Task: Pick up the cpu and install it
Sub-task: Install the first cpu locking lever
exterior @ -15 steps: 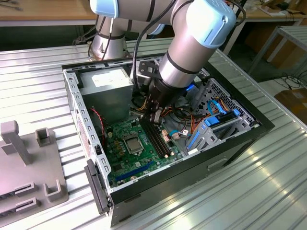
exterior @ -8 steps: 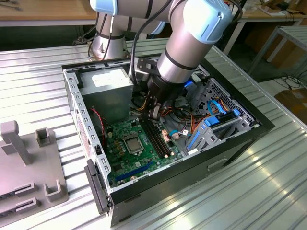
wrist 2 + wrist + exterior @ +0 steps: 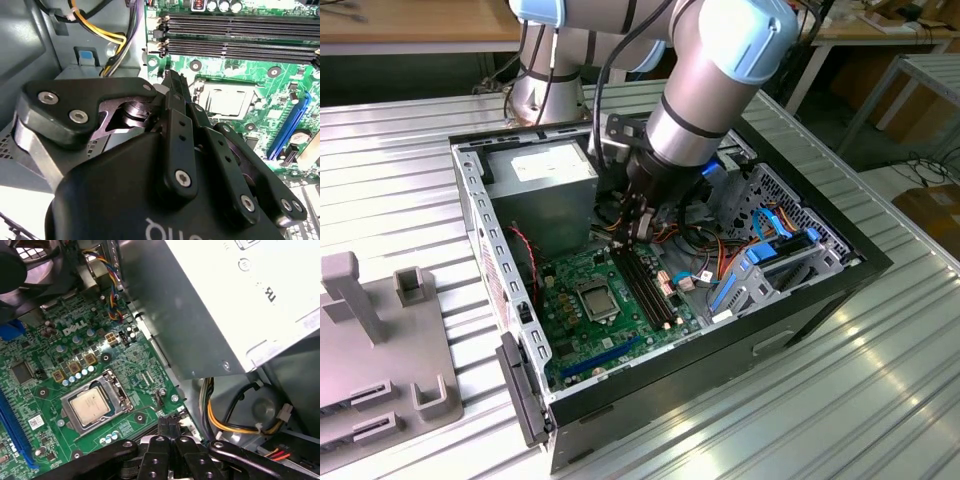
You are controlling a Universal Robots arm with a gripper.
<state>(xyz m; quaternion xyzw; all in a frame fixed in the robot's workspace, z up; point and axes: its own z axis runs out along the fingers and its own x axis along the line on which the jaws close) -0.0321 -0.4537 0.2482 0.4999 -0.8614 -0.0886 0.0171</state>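
The cpu (image 3: 92, 405) lies flat inside the metal-framed socket on the green motherboard (image 3: 580, 335), its silver-grey face up; it also shows in the exterior view (image 3: 595, 298) and in the second wrist view (image 3: 227, 102). My gripper (image 3: 633, 238) hangs inside the open computer case, above the far end of the memory slots and just beyond the socket. In both wrist views its black fingers (image 3: 167, 426) are pressed together, with nothing seen between them. The fingertips (image 3: 173, 82) sit above the board edge near the socket's corner, apart from the cpu.
A grey power supply (image 3: 545, 180) stands close to the gripper at the case's far end. Long black memory slots (image 3: 645, 285) run beside the socket. Loose yellow and black cables (image 3: 235, 420) and a drive cage with blue cables (image 3: 770, 260) crowd the exterior view's right. A grey fixture (image 3: 380, 340) sits outside the case.
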